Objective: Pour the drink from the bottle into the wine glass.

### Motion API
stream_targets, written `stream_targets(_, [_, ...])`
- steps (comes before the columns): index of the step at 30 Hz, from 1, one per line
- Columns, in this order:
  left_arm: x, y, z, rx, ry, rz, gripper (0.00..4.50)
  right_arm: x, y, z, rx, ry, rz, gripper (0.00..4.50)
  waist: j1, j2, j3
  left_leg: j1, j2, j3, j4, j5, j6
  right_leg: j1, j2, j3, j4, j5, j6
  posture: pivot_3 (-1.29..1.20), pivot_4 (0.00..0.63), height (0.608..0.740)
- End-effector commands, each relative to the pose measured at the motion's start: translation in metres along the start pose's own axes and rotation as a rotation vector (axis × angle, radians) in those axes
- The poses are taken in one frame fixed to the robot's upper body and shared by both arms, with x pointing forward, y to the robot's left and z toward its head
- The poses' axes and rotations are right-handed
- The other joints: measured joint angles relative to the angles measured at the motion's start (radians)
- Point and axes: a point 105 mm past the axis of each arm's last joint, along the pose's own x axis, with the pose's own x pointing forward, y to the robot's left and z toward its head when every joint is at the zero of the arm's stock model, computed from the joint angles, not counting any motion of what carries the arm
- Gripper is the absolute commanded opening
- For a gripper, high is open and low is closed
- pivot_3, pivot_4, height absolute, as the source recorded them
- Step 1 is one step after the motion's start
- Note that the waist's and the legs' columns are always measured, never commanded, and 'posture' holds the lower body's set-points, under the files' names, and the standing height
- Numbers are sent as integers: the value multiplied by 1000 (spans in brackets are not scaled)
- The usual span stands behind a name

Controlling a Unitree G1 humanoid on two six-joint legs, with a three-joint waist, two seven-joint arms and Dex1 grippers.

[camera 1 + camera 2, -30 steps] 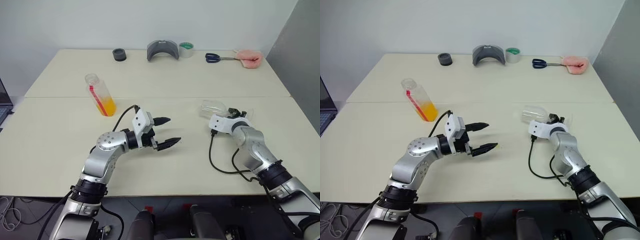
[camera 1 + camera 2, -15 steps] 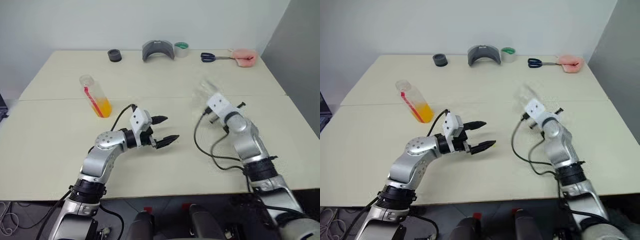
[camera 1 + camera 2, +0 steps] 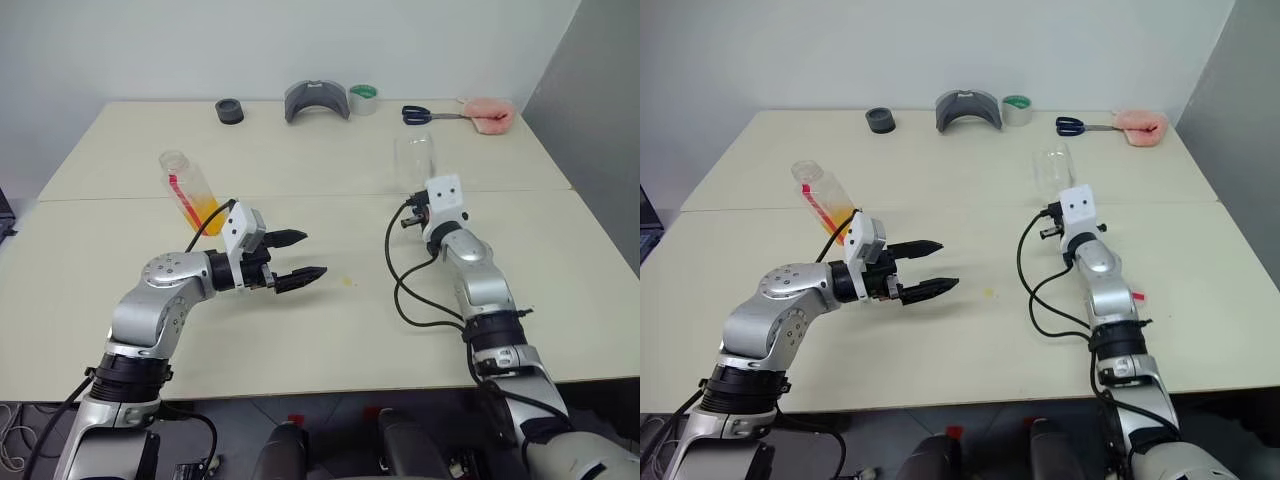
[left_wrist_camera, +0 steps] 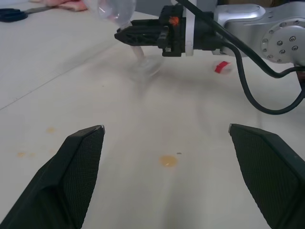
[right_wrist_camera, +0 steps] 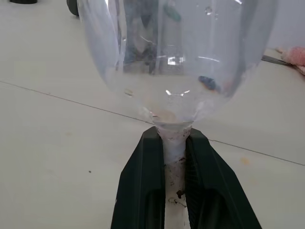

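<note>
— Where is the bottle [image 3: 190, 189] from the open, empty left hand [image 3: 291, 255]?

— Behind it, towards the robot's left and farther out on the counter [image 3: 300, 160], leaning with its open, capless mouth up and away. The left hand is far nearer to it than the right.

— And the wine glass [image 3: 414, 160]?

— Upright, bowl up, its stem pinched in the closed right hand [image 5: 175, 157], well to the bottle's right.

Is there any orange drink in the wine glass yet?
No. The wine glass looks clear and empty, while the orange drink sits in the bottle.
</note>
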Motion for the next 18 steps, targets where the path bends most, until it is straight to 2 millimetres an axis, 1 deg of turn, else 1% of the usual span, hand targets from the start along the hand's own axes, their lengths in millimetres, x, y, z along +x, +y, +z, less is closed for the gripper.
stream_targets(1, [-1, -6, 16, 48, -24, -33, 4500, -18, 8, -32, 38, 91, 25, 220, 1, 0, 0, 0, 0, 0, 0, 0, 0, 0, 0, 0, 0, 0, 0, 0, 150, 740])
stream_targets(3, [0, -6, 17, 47, -23, -33, 4500, -23, 10, -34, 40, 92, 26, 219, 1, 0, -1, 0, 0, 0, 0, 0, 0, 0, 0, 0, 0, 0, 0, 0, 150, 740])
stream_targets(5, [0, -6, 18, 48, -21, -33, 4500, -24, 16, -31, 49, 74, 44, 219, 1, 0, -1, 1, 0, 0, 0, 0, 0, 1, 0, 1, 0, 0, 0, 0, 150, 740])
stream_targets(8, [-1, -3, 19, 59, -18, -17, 4500, -21, 25, -19, 63, 9, 60, 219, -2, 0, -1, 2, 1, 1, 0, 0, 0, 1, 1, 1, 0, 0, 0, 0, 150, 740])
stream_targets(9, [-2, 0, 20, 64, -21, 5, 4500, -21, 29, -10, 82, -38, 80, 219, -2, 0, -1, 2, 1, 1, -1, 0, 0, 1, 1, 1, 0, 0, 0, 0, 150, 740])
stream_targets(12, [-8, 8, 23, 89, -19, 67, 4500, -20, 51, 15, 133, -143, 186, 219, -6, 0, 0, 2, 1, 2, -1, 0, 0, 0, 1, 2, 0, 0, 0, 0, 150, 740])
stream_targets(14, [-17, 18, 26, 101, -33, 148, 4500, -19, 72, 30, 132, -204, 281, 219, -7, 1, 0, 2, 2, 2, -1, 0, 0, 0, 2, 2, 0, 0, 0, 0, 150, 740])
stream_targets(16, [-25, 22, 25, 109, -27, 194, 4500, -16, 86, 37, 117, -235, 331, 219, -7, 1, 0, 2, 2, 2, -2, 0, 0, -1, 2, 2, 0, 0, 0, 0, 150, 740])
stream_targets(18, [-31, 25, 22, 114, -15, 223, 4500, -11, 98, 40, 109, -243, 373, 219, -5, 1, 0, 2, 2, 1, -2, 0, 0, -1, 2, 2, 0, 0, 0, 0, 150, 740])
